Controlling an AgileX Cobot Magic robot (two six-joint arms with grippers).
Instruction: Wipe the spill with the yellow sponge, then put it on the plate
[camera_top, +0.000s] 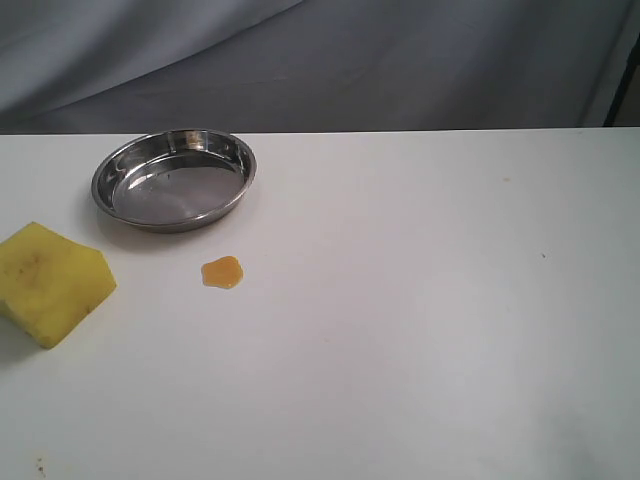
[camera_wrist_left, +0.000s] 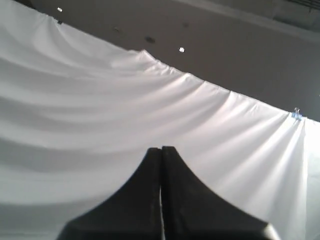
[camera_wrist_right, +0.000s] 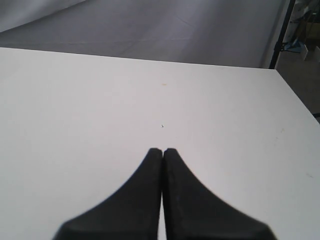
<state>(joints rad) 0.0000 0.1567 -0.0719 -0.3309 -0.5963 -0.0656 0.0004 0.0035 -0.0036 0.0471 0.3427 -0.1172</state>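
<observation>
The yellow sponge (camera_top: 50, 282) lies on the white table at the far left of the exterior view. The small amber spill (camera_top: 222, 271) sits to its right, just in front of the shiny steel plate (camera_top: 174, 180), which holds nothing. Neither arm shows in the exterior view. My left gripper (camera_wrist_left: 161, 148) is shut with nothing in it and faces a draped white cloth, with none of the task's things in its view. My right gripper (camera_wrist_right: 163, 149) is shut and empty, facing bare white tabletop.
A grey cloth backdrop (camera_top: 400, 60) hangs behind the table's far edge. The right wrist view shows the table's right edge (camera_wrist_right: 295, 95) and a dark stand pole (camera_wrist_right: 281, 35) beyond it. White tabletop (camera_top: 450, 300) stretches right of the spill.
</observation>
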